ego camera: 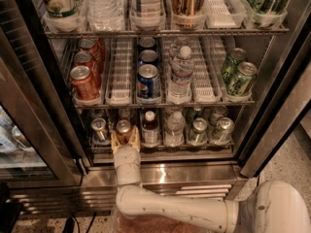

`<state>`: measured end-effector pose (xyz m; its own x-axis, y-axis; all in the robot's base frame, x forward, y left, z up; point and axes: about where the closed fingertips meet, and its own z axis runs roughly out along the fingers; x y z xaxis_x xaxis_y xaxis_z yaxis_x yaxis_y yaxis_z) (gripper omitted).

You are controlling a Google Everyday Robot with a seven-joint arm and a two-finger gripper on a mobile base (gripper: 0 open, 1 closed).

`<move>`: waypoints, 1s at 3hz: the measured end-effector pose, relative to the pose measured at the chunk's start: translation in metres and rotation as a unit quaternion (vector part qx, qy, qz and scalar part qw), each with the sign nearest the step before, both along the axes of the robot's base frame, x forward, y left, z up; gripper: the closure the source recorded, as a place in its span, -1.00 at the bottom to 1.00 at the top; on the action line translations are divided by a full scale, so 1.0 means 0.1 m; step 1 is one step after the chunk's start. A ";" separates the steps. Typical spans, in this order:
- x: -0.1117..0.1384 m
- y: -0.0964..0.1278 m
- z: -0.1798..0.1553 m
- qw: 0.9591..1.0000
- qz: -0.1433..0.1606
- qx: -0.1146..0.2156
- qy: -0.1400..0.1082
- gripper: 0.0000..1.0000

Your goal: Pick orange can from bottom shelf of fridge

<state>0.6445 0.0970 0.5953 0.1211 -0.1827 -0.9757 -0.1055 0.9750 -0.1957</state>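
Note:
The fridge (272,110) stands open in front of me. The orange can (123,129) stands upright at the front of the bottom shelf (160,147), second lane from the left. My gripper (125,139) reaches up to it from below on the white arm. Its cream fingers (114,141) sit on both sides of the can's lower half and are closing on it. The can rests on the rack. A silver-grey can (99,129) stands just to its left.
To the can's right on the bottom shelf stand a dark bottle (150,128), a water bottle (175,128) and two green cans (222,129). The rack above holds red cans (83,81), blue cans (148,80) and green cans (238,76). The steel base grille (180,178) lies below.

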 end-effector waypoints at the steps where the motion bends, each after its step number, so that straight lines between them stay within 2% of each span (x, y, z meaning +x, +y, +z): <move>1: 0.03 -0.01 -0.03 1.000 0.006 0.006 0.008 0.46; 2: 0.03 -0.01 -0.03 1.000 0.006 0.006 0.008 0.92; 3: 0.03 -0.01 -0.03 1.000 0.006 0.007 0.009 1.00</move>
<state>0.6473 0.0964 0.5928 0.1065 -0.1684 -0.9799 -0.1209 0.9760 -0.1809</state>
